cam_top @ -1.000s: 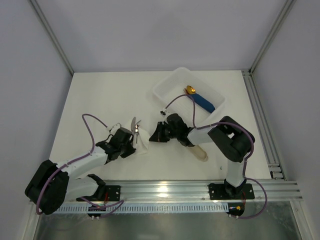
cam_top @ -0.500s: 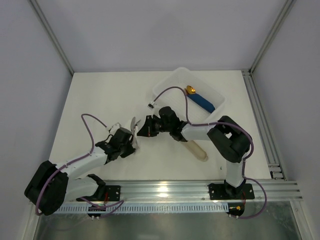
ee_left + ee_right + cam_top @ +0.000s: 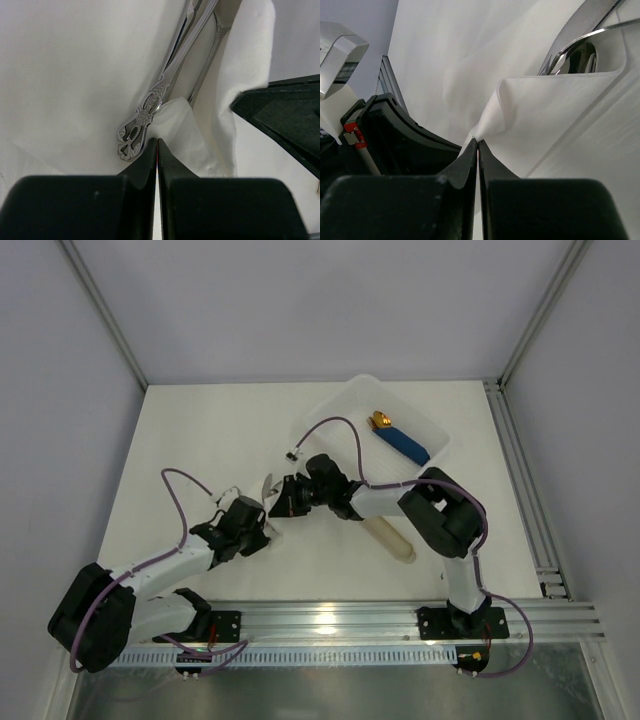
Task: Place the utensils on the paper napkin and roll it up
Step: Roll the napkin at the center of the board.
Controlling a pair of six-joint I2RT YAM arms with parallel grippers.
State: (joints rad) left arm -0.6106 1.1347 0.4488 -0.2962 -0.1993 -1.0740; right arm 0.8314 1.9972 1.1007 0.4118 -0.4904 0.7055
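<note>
White soft paper makes up the napkin (image 3: 243, 60), a thin sheet with loose creases, lying on the table (image 3: 200, 430) between the 2 grippers and well apart from the tray (image 3: 335, 403). It is folded over the utensils (image 3: 146, 111), so that only parts of them show. These are slim pieces of shiny silver metal. The left wrist view shows long narrow stems and 1 handle end embossed with a scrolled pattern. The right wrist view shows curved mirror-bright metal poking out from under the paper's edge. From above, only a silver tip is seen beside the black gripper bodies.

The left gripper (image 3: 157, 142) has its jaws pressed together on a small raised fold of the napkin, just beside the patterned handle end. The right gripper (image 3: 478, 144) has its jaws pressed together as well, pinching a corner of the napkin that is drawn up into a peak.

The tray is milky white plastic, rectangular with rounded corners and a raised rim. In it lies 1 piece with a blue handle (image 3: 406, 445) and a gold tip (image 3: 381, 421). A smooth beige sleeve (image 3: 392, 539), oblong with rounded ends, lies on the table outside the tray, near the right arm.
</note>
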